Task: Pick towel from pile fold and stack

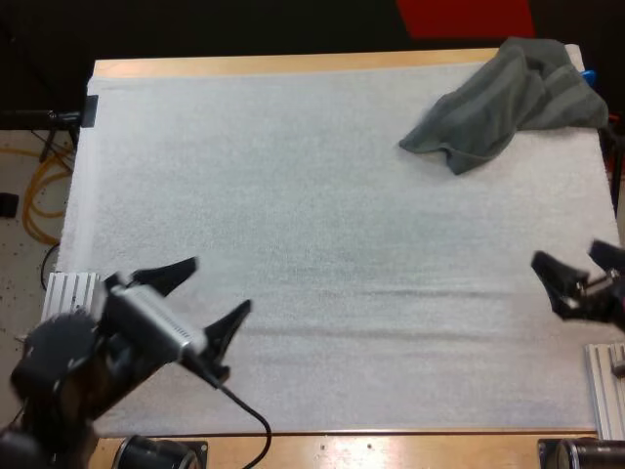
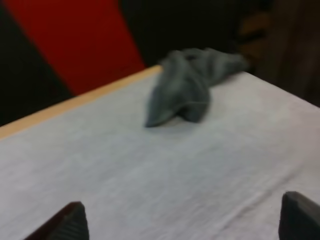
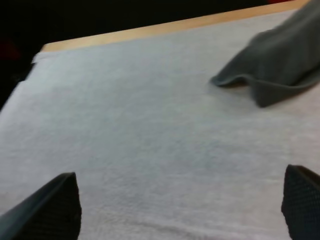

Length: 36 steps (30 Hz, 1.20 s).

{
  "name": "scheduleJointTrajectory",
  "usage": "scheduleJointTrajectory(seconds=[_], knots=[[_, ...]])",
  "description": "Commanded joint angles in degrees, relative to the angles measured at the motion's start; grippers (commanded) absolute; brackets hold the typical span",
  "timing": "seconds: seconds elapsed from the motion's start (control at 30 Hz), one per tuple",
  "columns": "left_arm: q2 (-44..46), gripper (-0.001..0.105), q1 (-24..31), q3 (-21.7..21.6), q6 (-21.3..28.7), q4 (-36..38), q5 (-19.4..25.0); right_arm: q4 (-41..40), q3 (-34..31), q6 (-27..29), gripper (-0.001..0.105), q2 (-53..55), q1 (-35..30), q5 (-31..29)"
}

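Two claws, one towel, one mat and one surface make up the scene.

Nearest, in the lower left of the high frame, the left claw (image 1: 223,283) hangs over the near edge of the white mat (image 1: 293,195). Its two black fingers are spread wide with nothing between them. In its own wrist view the two fingers stand far apart over bare mat, with the towel well ahead of them.

At the right edge of the high frame, a little farther in, sits the right claw (image 1: 564,256). It is also spread wide and holds nothing. Its wrist view shows both fingers apart over bare mat, and the towel's nearest flap lies beyond them.

The mat covers nearly all of the wooden surface (image 1: 293,64), which shows as a pale strip along the near and far sides.

Farthest off, in the upper right of the high frame, lies the single towel (image 1: 508,103). It rests on the mat's far right corner, well apart from both claws. It is dark grey-green and crumpled into a loose heap with soft ridges and folds. One flap runs out toward the lower left, and its hemmed edge curls up off the mat. The bulk of the heap is bunched against the far edge of the mat.
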State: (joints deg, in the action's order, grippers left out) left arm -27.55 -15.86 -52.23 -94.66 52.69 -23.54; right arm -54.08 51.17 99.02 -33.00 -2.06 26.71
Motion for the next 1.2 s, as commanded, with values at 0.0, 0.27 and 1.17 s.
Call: scheduleJointTrajectory(seconds=[0.0, 0.27, 1.17], knots=[[-1.62, 0.074, -1.85, -1.08, 0.55, -0.51, -0.67, 1.15, 1.14, 0.14, 0.079, -2.01, 0.18, 1.78], [-9.83, 0.074, -8.76, -2.11, 0.49, -4.62, -0.67, 10.34, 4.58, -0.47, 0.079, -19.31, 6.04, -6.87], [-13.46, 0.074, -8.82, -2.11, -1.91, -5.45, -0.67, 30.44, 26.64, -32.86, 0.079, -80.49, 7.10, -8.58]])
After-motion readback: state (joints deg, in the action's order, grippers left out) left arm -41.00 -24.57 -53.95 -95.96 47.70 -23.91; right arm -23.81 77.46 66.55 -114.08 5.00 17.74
